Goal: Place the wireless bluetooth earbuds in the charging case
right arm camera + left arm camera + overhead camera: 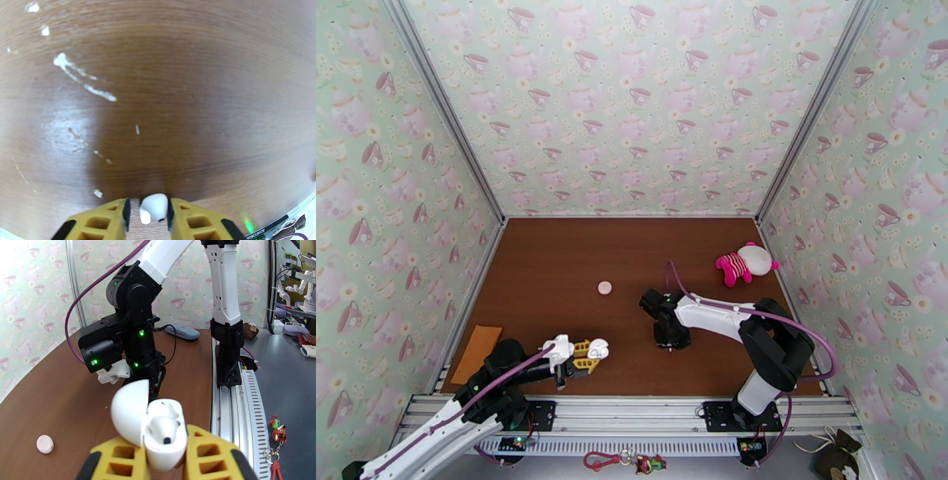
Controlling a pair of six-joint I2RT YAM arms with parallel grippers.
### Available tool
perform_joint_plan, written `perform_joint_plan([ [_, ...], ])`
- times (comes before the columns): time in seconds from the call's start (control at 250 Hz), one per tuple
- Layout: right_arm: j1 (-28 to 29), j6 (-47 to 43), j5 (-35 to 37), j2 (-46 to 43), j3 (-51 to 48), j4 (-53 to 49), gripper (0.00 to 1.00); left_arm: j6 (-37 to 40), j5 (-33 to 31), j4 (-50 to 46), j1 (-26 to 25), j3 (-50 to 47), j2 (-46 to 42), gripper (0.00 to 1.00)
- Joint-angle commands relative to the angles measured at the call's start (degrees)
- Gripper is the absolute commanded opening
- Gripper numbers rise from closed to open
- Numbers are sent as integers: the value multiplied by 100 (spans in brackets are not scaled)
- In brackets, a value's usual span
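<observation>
One earbud [154,205] lies on the brown table [158,98] between the narrowed jaws of the right gripper [148,209]; whether the pads already bite, I cannot tell. Tiny, light, hard and glossy, it will likely squirt free unless pinched across the bulb. Its stem seems to point back toward the wrist, long axis along the fingers. The left gripper [164,451] clamps the charging case [168,437], lid swung open.

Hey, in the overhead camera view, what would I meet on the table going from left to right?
A flat orange piece → left pincer shut on the open white charging case → right pincer, pointing downward → pink and white plush toy.
</observation>
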Motion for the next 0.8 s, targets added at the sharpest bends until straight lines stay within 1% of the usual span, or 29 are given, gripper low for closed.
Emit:
perform_joint_plan([
  [0.0, -29, -57, -173, 104, -92, 126, 34, 57, -110, 26, -21, -33, -101, 0],
  [0.212, -54, -354, -369, 324, -9, -83, 36, 43, -109, 26, -24, -28, -122, 0],
  [0.36, -199, -813, -835, 418, 126, -219, 38, 46, -119, 8, -30, -32, -145, 0],
  [0.448, -282, -1014, -788, 483, 220, -439, 39, 39, -121, 17, -26, -33, -131, 0],
  [0.64, -381, -1497, -884, 602, 255, -580, 37, 35, -144, 17, -24, -33, -150, 0],
  [0.792, -416, -1627, -1024, 782, 301, -503, 35, 30, -149, 26, -23, -28, -115, 0],
])
